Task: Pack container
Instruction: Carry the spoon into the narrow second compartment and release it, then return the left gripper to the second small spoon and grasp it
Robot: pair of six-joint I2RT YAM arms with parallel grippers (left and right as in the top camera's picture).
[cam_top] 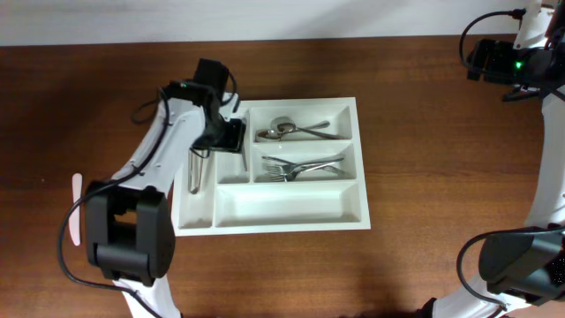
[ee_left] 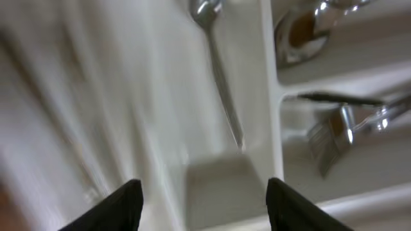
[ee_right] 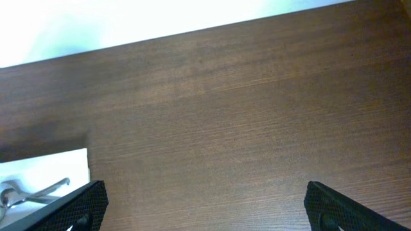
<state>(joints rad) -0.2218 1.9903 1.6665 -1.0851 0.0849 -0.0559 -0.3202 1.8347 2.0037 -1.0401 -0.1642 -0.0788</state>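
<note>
The white container [cam_top: 291, 216] lies in the middle of the table, and its dividers [ee_left: 270, 96] fill the blurred left wrist view. Spoons [cam_top: 291, 130] lie in its top right compartment and forks [cam_top: 300, 166] in the one below. Metal cutlery [cam_top: 196, 172] rests in the far left narrow slot. My left gripper [cam_top: 225, 132] hovers over the container's upper left. It is open [ee_left: 204, 199] with nothing between its fingers [ee_left: 125, 205], above a narrow slot holding a slim metal utensil [ee_left: 221, 90]. My right gripper [ee_right: 205, 205] is open over bare table.
My right arm [cam_top: 521, 53] is at the far right back corner, well away from the container. A pale pink strip [cam_top: 77, 208] lies on the wood near the left arm's base. A corner of the container with a spoon [ee_right: 38, 189] shows in the right wrist view.
</note>
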